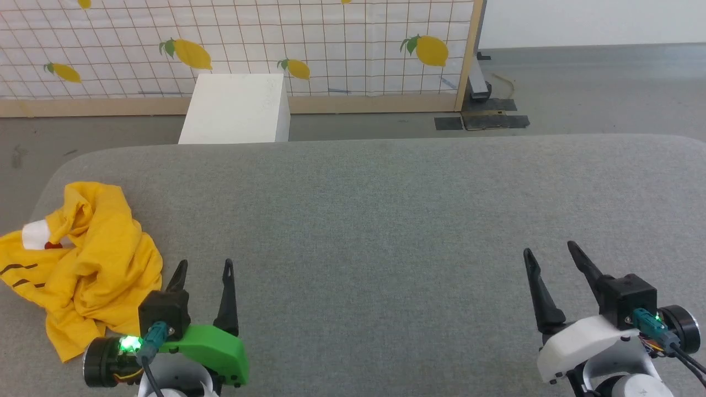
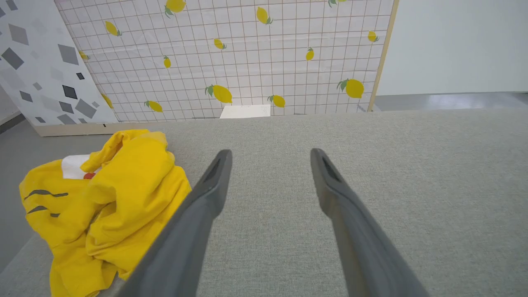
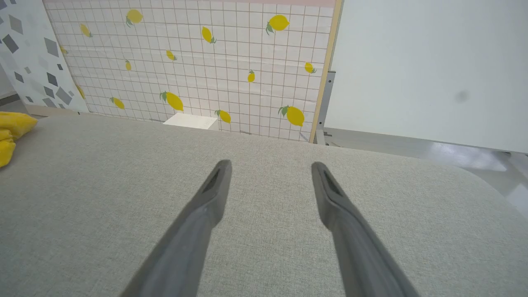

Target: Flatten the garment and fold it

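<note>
Left gripper, green housing, sits at the near edge of the grey padded table, toward the table's left end. Fingers are spread wide with nothing between them, tips pointing toward the table's far edge. Right gripper, white housing, is at the same near edge but toward the table's right end. Same story: jaws wide apart, empty, bare fabric under them in the right wrist view. The garment is a crumpled mustard-yellow heap at the table's left end, not flattened, not folded. A white patch with a bit of red shows on its side toward the table's far edge, and dark stripes show on the part nearest the table's left edge, where the cloth seems to spill over. The left gripper's outer finger is just beside the heap; can't tell if it brushes the cloth. The right gripper is well apart from it, most of the table's length away. Table middle and right end are plain grey fabric. Beyond the table's far edge a white box stands on the grey floor, with a lemon-print grid screen upright behind it.
</note>
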{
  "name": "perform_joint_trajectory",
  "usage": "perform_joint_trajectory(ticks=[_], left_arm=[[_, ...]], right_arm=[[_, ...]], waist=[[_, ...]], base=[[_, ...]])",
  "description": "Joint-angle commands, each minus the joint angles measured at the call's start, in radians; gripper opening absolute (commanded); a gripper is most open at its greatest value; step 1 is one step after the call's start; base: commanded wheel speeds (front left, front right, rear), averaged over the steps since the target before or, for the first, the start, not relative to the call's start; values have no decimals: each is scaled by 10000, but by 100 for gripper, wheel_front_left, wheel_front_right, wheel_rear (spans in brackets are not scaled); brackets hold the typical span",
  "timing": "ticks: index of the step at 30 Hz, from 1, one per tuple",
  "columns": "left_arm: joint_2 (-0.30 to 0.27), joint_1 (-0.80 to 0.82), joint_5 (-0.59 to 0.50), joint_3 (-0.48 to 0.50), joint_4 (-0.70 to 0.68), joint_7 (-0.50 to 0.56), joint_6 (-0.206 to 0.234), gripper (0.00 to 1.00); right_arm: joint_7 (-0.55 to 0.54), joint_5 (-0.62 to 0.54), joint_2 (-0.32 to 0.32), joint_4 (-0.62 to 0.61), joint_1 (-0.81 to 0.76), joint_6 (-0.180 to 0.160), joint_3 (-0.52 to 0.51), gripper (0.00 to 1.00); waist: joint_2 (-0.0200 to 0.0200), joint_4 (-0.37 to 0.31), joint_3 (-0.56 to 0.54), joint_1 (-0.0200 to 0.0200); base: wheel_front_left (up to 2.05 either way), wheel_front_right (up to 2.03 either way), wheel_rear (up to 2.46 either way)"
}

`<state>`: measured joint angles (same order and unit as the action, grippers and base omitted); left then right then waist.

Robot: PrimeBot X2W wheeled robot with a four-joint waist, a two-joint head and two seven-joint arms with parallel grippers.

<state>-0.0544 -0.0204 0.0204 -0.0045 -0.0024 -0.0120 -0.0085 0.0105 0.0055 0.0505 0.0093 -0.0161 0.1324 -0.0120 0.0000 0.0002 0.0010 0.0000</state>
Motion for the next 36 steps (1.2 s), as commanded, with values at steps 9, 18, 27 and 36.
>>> perform_joint_trajectory(ticks=[9, 18, 27, 36], left_arm=[[6, -139, 129, 112, -158, -273, -127, 100], [9, -178, 189, 256, -239, -460, -149, 100], [12, -202, 234, 366, -314, -642, -197, 100], [15, -135, 336, 488, -352, -828, -246, 100]], right_arm=[[277, 259, 0, 61, -29, -2, -297, 100], [465, 363, -1, 68, -38, -4, -543, 100], [648, 471, -1, 50, -34, -5, -692, 100], [835, 489, -1, 41, -29, -6, -706, 100]], waist=[[0, -6, -4, 0], [0, 28, 57, 0], [0, 154, 174, 0], [0, 510, 322, 0]], base=[[0, 0, 0], [0, 0, 0], [0, 0, 0], [0, 0, 0]])
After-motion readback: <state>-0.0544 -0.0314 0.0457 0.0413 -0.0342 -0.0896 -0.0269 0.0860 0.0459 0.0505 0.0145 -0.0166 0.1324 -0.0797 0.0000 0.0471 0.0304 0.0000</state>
